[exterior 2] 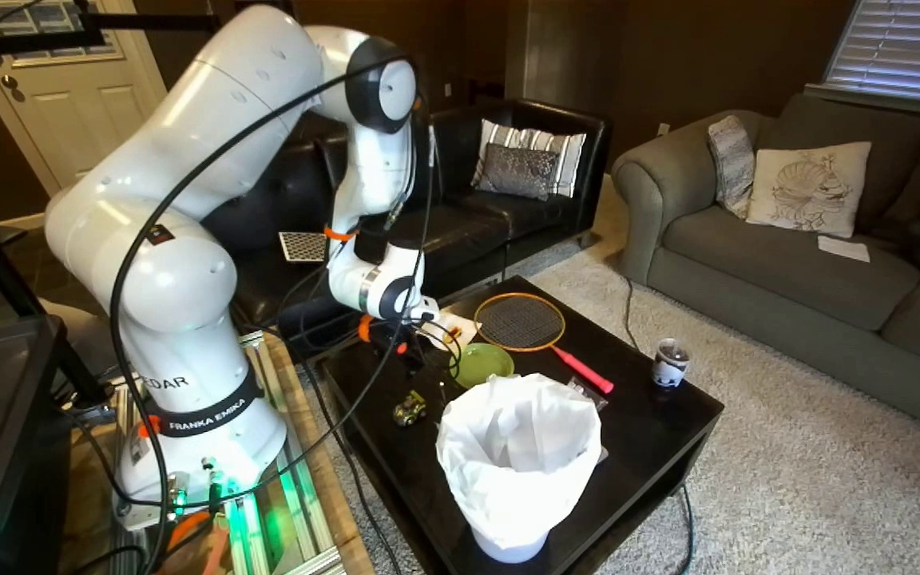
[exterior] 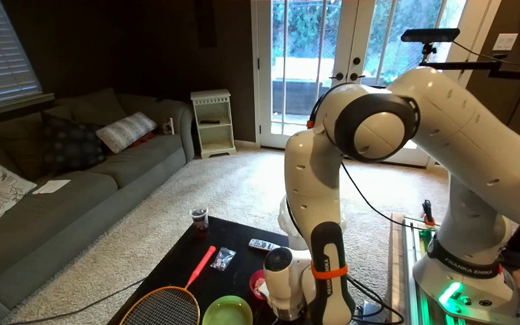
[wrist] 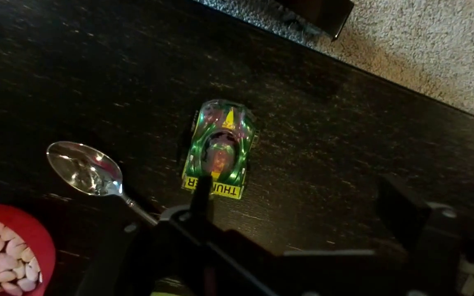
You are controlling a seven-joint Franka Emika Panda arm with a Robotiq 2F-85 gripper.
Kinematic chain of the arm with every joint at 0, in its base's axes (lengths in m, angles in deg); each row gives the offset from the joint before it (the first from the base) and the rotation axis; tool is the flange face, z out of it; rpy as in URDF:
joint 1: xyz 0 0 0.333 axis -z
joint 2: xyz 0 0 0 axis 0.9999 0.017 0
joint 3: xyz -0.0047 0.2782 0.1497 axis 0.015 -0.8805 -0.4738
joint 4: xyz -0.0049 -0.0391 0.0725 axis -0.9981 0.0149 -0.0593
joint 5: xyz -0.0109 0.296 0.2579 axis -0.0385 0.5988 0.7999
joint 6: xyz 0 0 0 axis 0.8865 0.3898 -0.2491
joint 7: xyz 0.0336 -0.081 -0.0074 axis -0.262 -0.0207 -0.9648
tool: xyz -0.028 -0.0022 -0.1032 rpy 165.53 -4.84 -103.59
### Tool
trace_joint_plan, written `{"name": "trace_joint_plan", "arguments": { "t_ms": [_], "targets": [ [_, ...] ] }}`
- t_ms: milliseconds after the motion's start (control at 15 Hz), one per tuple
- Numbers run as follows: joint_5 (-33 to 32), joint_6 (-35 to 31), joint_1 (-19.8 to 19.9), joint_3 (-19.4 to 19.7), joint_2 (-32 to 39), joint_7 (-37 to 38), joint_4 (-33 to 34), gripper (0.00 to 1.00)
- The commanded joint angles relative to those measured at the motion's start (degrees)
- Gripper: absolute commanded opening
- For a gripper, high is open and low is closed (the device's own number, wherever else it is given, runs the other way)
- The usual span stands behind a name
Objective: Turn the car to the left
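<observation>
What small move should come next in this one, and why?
I'd probably shift the end effector toward the wrist view's left before lowering it: its fingers are spread open, but the toy car isn't centered between them. One finger overlaps the car's yellow lettered strip in that view, and the other stands well to its right.
</observation>
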Motion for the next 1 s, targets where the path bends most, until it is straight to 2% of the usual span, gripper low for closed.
{"name": "trace_joint_plan", "arguments": {
  "t_ms": [0, 600, 933],
  "targets": [
    [3.17, -2.18, 0.96, -0.71, 6.33, -2.02, 5.42, 1.0],
    [6.09, -2.76, 0.31, 1.44, 12.33, -1.31, 10.14, 1.0],
    [6.68, -3.03, 0.84, 1.41, 14.18, -1.17, 11.21, 1.0]
  ]
}}
